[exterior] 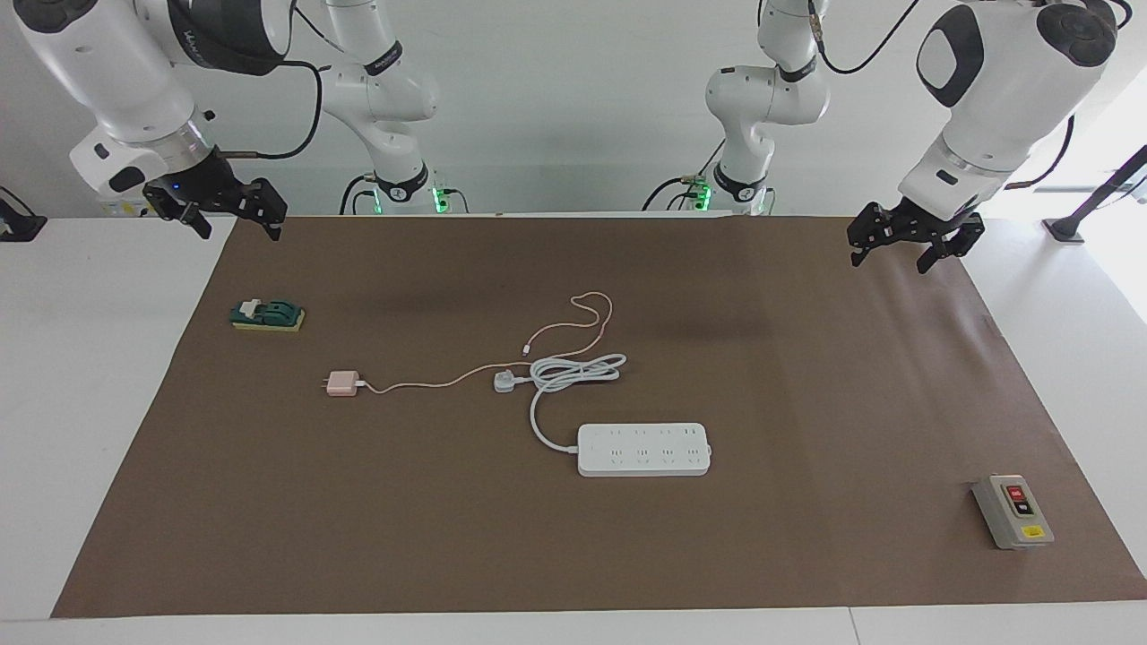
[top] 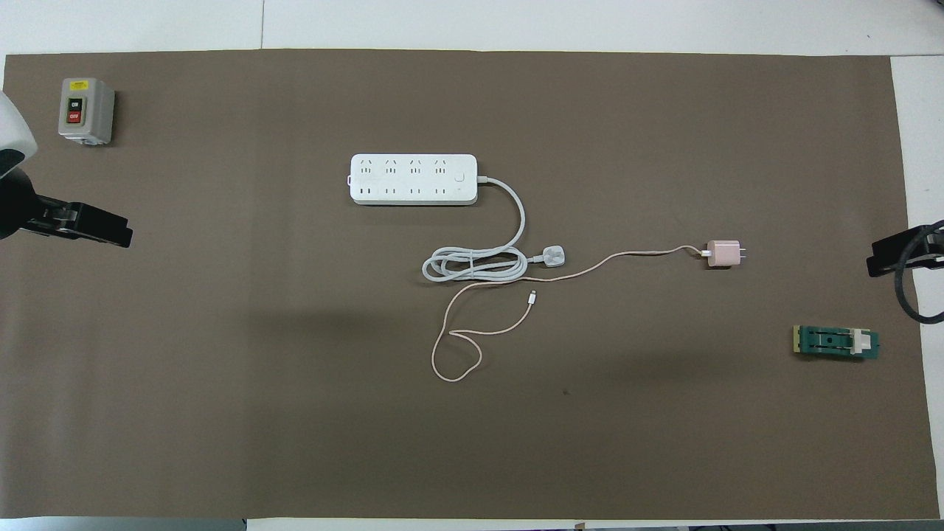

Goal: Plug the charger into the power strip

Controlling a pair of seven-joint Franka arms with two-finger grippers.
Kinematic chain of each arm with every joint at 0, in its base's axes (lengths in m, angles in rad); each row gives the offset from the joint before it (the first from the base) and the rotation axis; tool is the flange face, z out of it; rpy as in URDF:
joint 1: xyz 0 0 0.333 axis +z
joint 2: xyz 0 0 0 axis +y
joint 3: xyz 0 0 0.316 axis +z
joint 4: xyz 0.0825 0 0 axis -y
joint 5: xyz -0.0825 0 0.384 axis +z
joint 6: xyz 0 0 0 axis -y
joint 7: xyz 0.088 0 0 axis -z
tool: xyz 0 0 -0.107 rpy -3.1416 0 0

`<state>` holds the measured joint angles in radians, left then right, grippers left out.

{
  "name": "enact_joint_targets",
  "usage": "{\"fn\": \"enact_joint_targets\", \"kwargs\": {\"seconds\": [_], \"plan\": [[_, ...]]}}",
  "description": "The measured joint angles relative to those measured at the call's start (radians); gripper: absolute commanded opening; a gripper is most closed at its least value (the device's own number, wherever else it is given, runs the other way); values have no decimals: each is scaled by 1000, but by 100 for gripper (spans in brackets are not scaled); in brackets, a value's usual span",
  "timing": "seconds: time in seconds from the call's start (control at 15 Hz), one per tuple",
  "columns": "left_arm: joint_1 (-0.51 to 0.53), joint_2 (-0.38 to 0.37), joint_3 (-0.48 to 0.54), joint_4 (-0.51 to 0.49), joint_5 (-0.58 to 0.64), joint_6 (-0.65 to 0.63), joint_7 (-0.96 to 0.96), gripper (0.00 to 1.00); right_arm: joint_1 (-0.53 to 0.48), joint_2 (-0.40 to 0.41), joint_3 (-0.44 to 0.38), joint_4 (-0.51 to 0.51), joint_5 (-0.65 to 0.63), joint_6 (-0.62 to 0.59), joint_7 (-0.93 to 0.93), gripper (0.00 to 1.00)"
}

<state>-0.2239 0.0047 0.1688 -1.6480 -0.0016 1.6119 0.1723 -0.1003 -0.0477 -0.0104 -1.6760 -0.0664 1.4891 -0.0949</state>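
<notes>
The pale-pink charger (exterior: 341,383) lies on the brown mat, nearer to the robots than the power strip and toward the right arm's end; it also shows in the overhead view (top: 723,254). Its thin pink cable (exterior: 430,383) trails toward the mat's middle and loops there. The white power strip (exterior: 643,449) lies flat, sockets up, in the middle of the mat, and shows in the overhead view (top: 413,179). My right gripper (exterior: 240,231) is open and empty, raised over the mat's edge at its own end. My left gripper (exterior: 889,262) is open and empty, raised over the mat's edge at its end.
The strip's thick white cord is coiled beside its white three-pin plug (exterior: 506,382), crossing the pink cable. A grey box with red and black buttons (exterior: 1013,511) stands at the left arm's end. A green and yellow block (exterior: 267,314) lies near the right gripper.
</notes>
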Motion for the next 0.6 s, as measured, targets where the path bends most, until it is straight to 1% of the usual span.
{"fn": "enact_joint_targets", "kwargs": {"seconds": [0.13, 0.33, 0.47, 0.6], "plan": [[0, 0, 0, 0, 0, 0, 0, 100, -17, -12, 0, -36, 29, 42, 6, 100], [-3, 0, 0, 0, 0, 0, 0, 100, -71, -40, -1, -116, 82, 121, 14, 100], [-3, 0, 2, 0, 0, 0, 0, 100, -82, -45, -2, -154, 98, 150, 90, 100], [-3, 0, 3, 0, 0, 0, 0, 100, -82, -31, -1, -180, 149, 164, 220, 100]]}}
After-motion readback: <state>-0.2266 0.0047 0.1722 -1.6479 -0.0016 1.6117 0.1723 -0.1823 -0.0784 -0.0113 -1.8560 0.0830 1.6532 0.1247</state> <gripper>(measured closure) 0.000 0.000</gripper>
